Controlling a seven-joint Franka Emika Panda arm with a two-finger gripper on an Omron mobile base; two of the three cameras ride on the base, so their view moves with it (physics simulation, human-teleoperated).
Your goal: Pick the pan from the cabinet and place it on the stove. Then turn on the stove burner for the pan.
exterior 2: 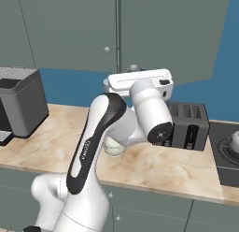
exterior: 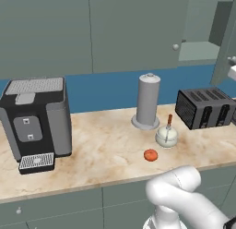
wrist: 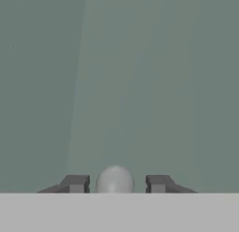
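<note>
Left base view, left to right: black and grey coffee machine at far left of the marble desk, drip tray facing front. Tall grey cylinder canister stands upright near desk back, right of centre. Just in front and right of it, small pale round pot with a thin brown stick rising from it. Small orange-red round item lies near the desk front edge, left of the pot, apart from it. Black slotted toaster at right, angled. Above the desk, grey-green wall cabinet doors closed, one small round knob on the right door; further right one door stands open, interior too unclear to read. White arm elbow at bottom right.

Right base view: coffee machine at left edge, arm rising in the middle and reaching up to the cabinet front, toaster behind the forearm, black stove edge at far right with part of a ringed burner.

Hand view: hand faces the flat cabinet door, pale round knob sits between the two dark fingertips, a visible gap on each side, so fingers are released around the knob, not clenched on it. Pan can't be located in these views
</note>
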